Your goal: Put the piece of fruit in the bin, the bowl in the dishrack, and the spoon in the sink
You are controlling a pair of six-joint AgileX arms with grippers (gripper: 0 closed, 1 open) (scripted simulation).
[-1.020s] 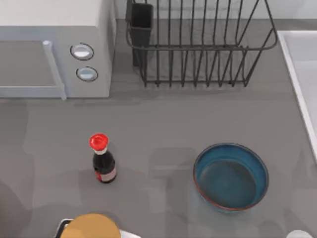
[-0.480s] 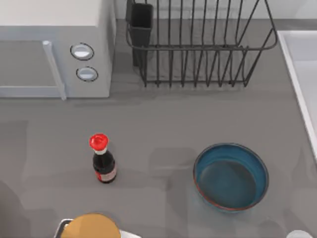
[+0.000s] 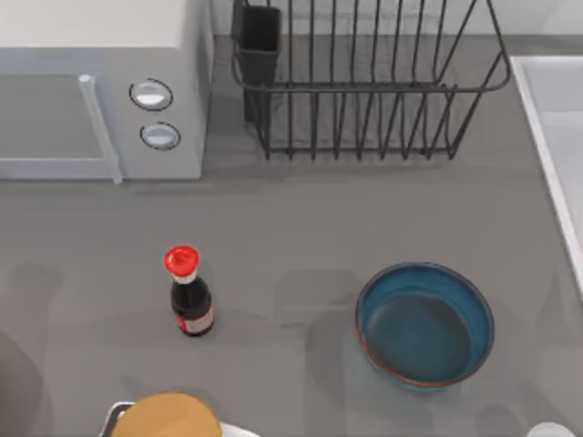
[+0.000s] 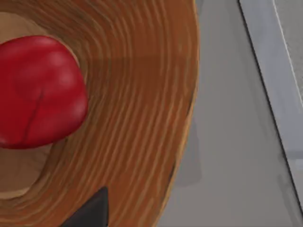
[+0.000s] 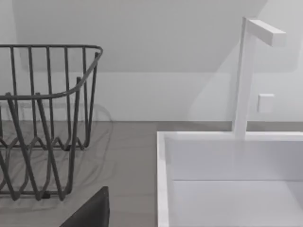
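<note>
From above, I see a grey counter. A wide blue bowl [image 3: 424,326] with a reddish-brown rim sits empty at about five o'clock. The dark wire dishrack [image 3: 364,82] stands at twelve to one o'clock, its utensil cup at the corner nearest the white microwave [image 3: 100,86], which is at ten o'clock. The pale sink [image 3: 557,155] runs along the three o'clock edge. A red-capped sauce bottle [image 3: 189,293] stands upright at about eight o'clock, well apart from the bowl.

My left wrist camera looks down on a glossy red apple [image 4: 35,92] resting inside a ridged wooden bowl [image 4: 137,118]; that bowl is out of sight from above. My right wrist camera faces the dishrack and the sink with its white faucet [image 5: 248,71]. I cannot tell whether either gripper is apart or together.

I judge that no item has been delivered yet. The apple is round and could roll against the wooden wall if I close off-centre. The bottle could topple if my arm swings low past it.
</note>
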